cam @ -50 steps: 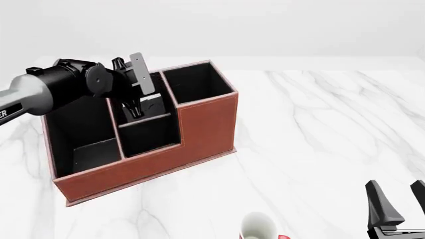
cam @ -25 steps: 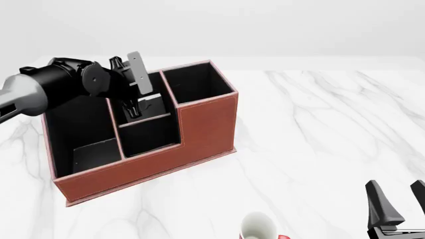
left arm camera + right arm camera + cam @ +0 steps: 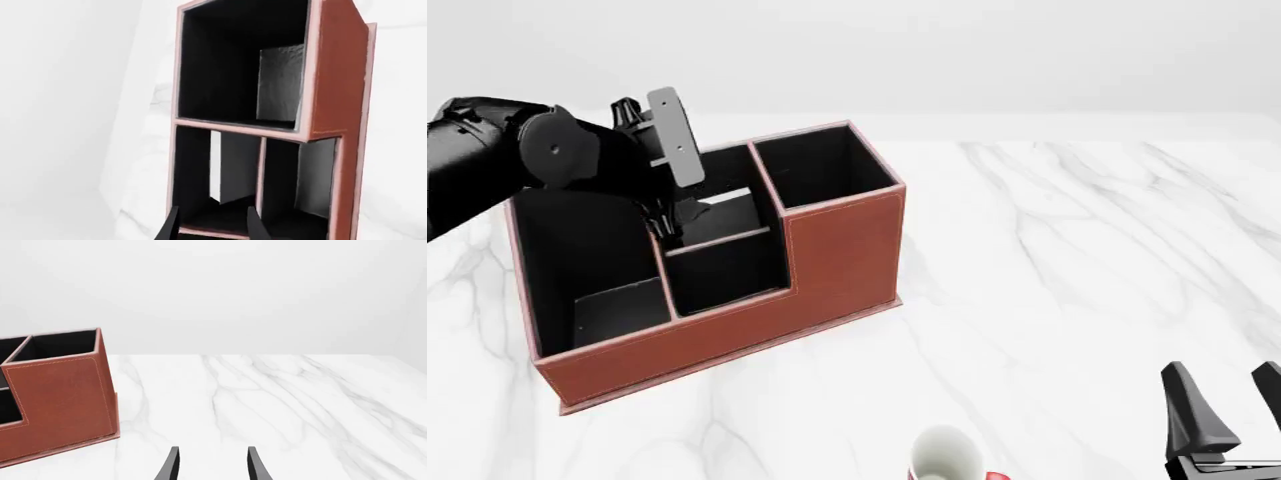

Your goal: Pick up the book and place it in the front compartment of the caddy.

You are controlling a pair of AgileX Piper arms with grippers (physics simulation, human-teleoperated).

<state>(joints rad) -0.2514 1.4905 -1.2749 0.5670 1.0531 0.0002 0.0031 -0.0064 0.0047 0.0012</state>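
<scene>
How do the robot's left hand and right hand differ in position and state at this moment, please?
The left hand hangs over the caddy, at its narrow middle cells; the right hand sits low over bare marble table, far from the caddy. The left arm reaches across the caddy's rim, while only the right hand's fingers show at the picture's edge. Both hands are open and hold nothing.

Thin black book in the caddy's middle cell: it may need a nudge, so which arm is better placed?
Left. The left claw, open, hangs at the reddish-brown leather-look caddy, right by the thin black book; the open right claw sits far off over the white marble table.
</scene>
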